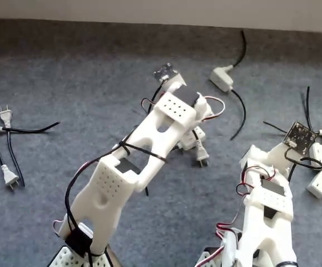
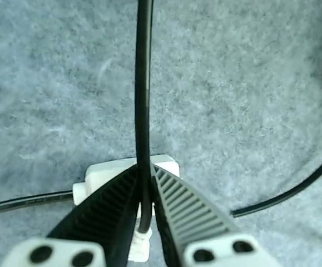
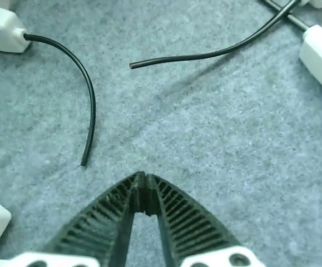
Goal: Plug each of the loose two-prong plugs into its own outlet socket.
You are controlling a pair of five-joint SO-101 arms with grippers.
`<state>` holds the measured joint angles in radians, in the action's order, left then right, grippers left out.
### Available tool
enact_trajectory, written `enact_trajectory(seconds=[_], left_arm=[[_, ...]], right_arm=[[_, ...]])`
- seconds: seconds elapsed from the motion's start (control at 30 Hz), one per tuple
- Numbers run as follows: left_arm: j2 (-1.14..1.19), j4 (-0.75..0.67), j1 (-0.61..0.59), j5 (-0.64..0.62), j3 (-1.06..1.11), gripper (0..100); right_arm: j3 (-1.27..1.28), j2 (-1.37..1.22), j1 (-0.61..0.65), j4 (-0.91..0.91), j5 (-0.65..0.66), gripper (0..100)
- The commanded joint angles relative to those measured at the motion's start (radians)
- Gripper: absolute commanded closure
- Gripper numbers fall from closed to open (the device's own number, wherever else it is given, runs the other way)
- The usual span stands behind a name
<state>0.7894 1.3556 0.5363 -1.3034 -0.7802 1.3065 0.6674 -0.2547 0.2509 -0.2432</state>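
Grey carpet (image 1: 38,67). Left gripper (image 2: 144,169) clamped on black cord (image 2: 143,83) of white two-prong plug (image 2: 140,245), over white outlet socket block (image 2: 108,175), likely for alignment. Right gripper (image 3: 144,177) closed, empty.

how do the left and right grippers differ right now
The left gripper is shut on a black cord; the right gripper is shut on nothing. A white block lies right at the left gripper's tips, while the right gripper's tips are over grey carpet. Both have black ribbed fingers.
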Motion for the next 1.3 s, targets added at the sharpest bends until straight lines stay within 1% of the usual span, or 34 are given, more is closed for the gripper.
enact_trajectory(seconds=[0.0,0.13,0.27,0.4,0.57,0.63,0.67,0.73,0.9,0.97,1.03,1.17,1.27], left_arm=[[-0.157,0.063,-0.048,0.0,-0.008,99],[-0.28,0.164,-0.059,0.069,-0.007,99],[-0.328,0.245,-0.018,0.075,-0.004,99],[-0.329,0.256,-0.002,0.077,-0.004,99],[-0.337,0.259,-0.05,0.078,-0.045,99],[-0.335,0.29,-0.067,0.083,-0.074,99],[-0.335,0.304,-0.068,0.112,-0.081,99],[-0.334,0.322,-0.062,0.219,-0.084,99],[-0.326,0.351,0.001,0.572,-0.058,99],[-0.328,0.358,0.021,0.689,-0.035,99],[-0.328,0.356,0.041,0.766,-0.018,99],[-0.328,0.354,0.051,0.876,0.018,99],[-0.328,0.362,0.051,0.984,0.054,94]], right_arm=[[-0.012,0.004,0.007,-0.002,-0.009,99.1],[-0.012,0.004,0.007,-0.002,-0.009,99.1],[-0.012,0.004,0.007,-0.002,-0.009,99.1],[-0.012,0.004,0.007,-0.002,-0.009,99.1],[-0.012,0.004,0.007,-0.002,-0.009,99.1],[-0.012,0.004,0.007,-0.002,-0.009,99.1],[-0.012,0.004,0.007,-0.002,-0.009,99.1],[-0.012,0.004,0.007,-0.004,-0.009,99.1],[-0.012,0.004,0.007,-0.004,-0.009,99.1],[-0.012,0.004,0.007,-0.004,-0.009,99.1],[-0.012,0.004,0.007,-0.004,-0.009,99.1],[-0.012,0.004,0.007,-0.004,-0.009,99.1],[-0.012,0.004,0.007,-0.004,-0.009,99.1]])
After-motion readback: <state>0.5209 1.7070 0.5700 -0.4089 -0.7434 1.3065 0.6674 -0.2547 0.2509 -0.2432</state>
